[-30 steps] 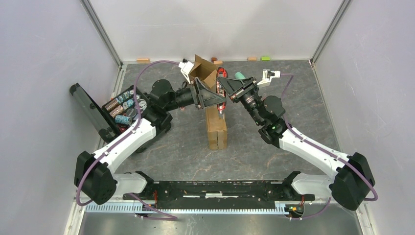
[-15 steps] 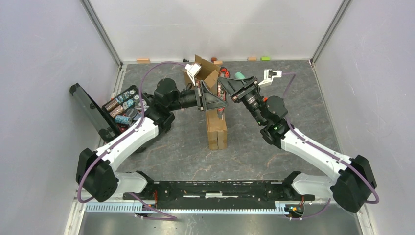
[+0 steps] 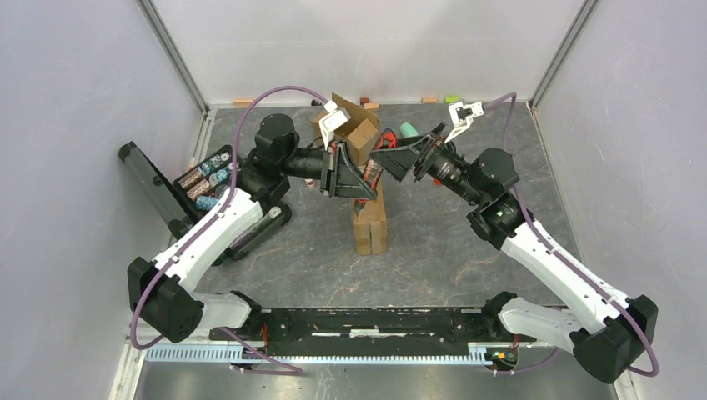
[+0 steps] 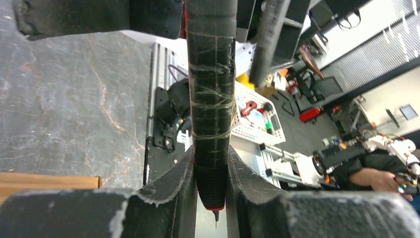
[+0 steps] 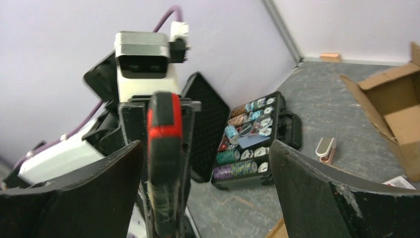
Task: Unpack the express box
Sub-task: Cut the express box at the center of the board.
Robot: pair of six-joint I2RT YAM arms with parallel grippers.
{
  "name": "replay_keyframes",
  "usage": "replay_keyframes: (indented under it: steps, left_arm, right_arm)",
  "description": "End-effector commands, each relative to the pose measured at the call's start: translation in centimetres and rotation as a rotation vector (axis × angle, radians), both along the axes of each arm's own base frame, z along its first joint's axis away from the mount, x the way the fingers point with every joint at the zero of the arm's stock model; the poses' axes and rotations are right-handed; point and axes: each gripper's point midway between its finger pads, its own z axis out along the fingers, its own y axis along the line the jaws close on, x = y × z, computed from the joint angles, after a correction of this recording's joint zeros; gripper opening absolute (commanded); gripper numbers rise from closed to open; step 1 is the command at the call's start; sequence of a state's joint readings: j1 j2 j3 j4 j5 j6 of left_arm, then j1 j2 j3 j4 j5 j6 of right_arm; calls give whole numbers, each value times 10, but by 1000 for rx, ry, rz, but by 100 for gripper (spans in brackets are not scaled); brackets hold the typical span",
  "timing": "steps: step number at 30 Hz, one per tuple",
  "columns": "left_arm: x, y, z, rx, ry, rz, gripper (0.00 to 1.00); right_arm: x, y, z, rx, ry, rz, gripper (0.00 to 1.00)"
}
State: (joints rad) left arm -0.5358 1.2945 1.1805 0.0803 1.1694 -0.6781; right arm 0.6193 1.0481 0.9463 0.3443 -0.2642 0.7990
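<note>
Now we see the left gripper clamped on a black-and-red handle; facing it, the right gripper gapes wide.

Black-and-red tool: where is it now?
The tool sits mid-table in the top view, clamped in the left gripper over the cardboard box, open right gripper alongside.
</note>
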Motion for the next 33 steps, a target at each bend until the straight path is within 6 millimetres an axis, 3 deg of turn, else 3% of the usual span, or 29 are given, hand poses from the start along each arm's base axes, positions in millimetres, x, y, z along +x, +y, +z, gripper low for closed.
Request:
replay_keyframes:
  steps: [1, 7, 12, 18, 20, 23, 26, 28, 33]
  left_arm:
    - [-18, 1, 7, -19, -111, -144, 2]
    - [-10, -8, -1, 3, -124, -146, 2]
    - [-9, -19, -12, 38, -129, -160, 2]
    - [-10, -27, -17, 47, -139, -178, 2]
    - [-11, -26, -19, 49, -142, -179, 2]
    - [-13, -24, -25, 50, -145, -182, 2]
    - [-16, -23, -23, 36, -151, -182, 2]
    - [-18, -22, -20, 26, -162, -193, 2]
    - [-22, -21, -17, 14, -174, -203, 2]
  right_arm:
    - [-34, 19, 14, -102, -134, 232, 93]
    - [-53, 23, -4, -155, -119, 343, 70]
    - [-52, 19, -12, -188, -115, 317, 61]
    - [-50, 21, -19, -196, -85, 319, 39]
    - [-48, 18, -18, -197, -87, 295, 35]
    - [-51, 13, -7, -177, -109, 273, 42]
    - [-59, 14, 2, -141, -122, 312, 39]
    - [-61, 16, 4, -128, -123, 333, 33]
    - [-62, 15, 5, -118, -120, 330, 7]
